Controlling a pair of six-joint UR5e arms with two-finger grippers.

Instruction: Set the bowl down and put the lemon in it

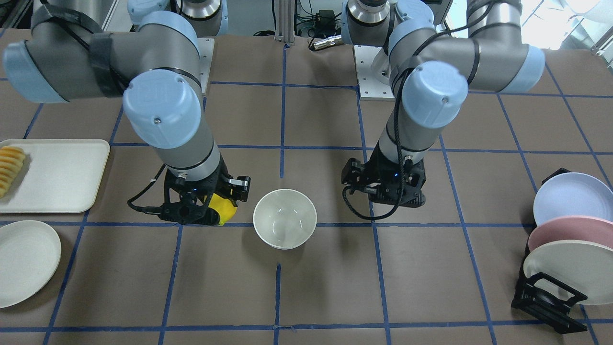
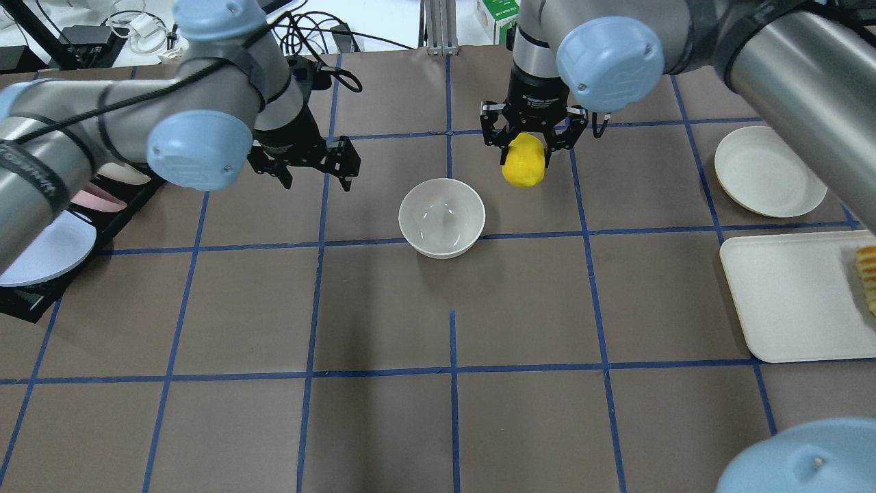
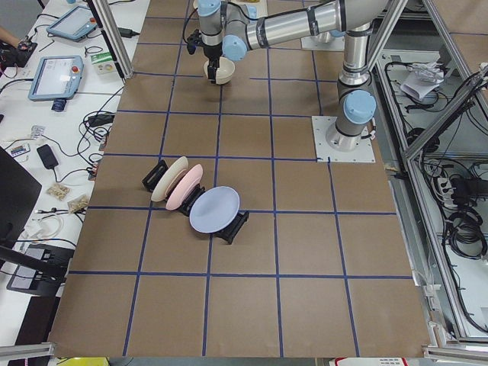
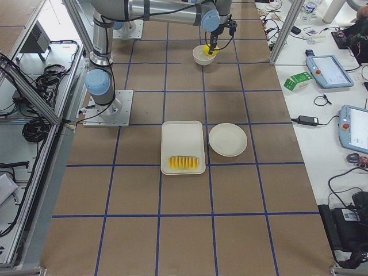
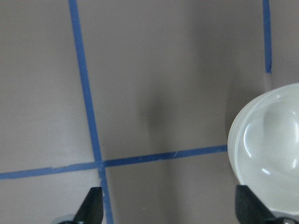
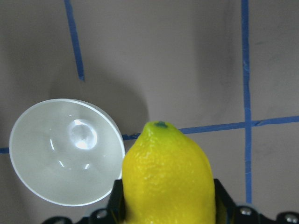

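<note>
**Lemon held just beside the bowl**

The bowl point(image 2: 442, 218) stands upright near the middle of the counter point(image 2: 383, 308), its near edge over a blue tape line. The right fingers point(image 2: 497, 135) pinch the lemon point(image 2: 523, 161) from both sides. The fruit hangs below them with its greenish tip pointing down. It is above the counter, just to the right of the bowl and a little farther back, not over the bowl's mouth.

The left fingers point(image 2: 344, 161) are spread wide. They hover to the left of the bowl and clear of it, and the left wrist view catches a large part of the bowl at its right edge.

Far to the right lie a round plate point(image 2: 770, 171) and a tray point(image 2: 787, 301) carrying sliced food point(image 2: 868, 274). A rack of pastel plates point(image 1: 570, 230) stands at the far left.
</note>
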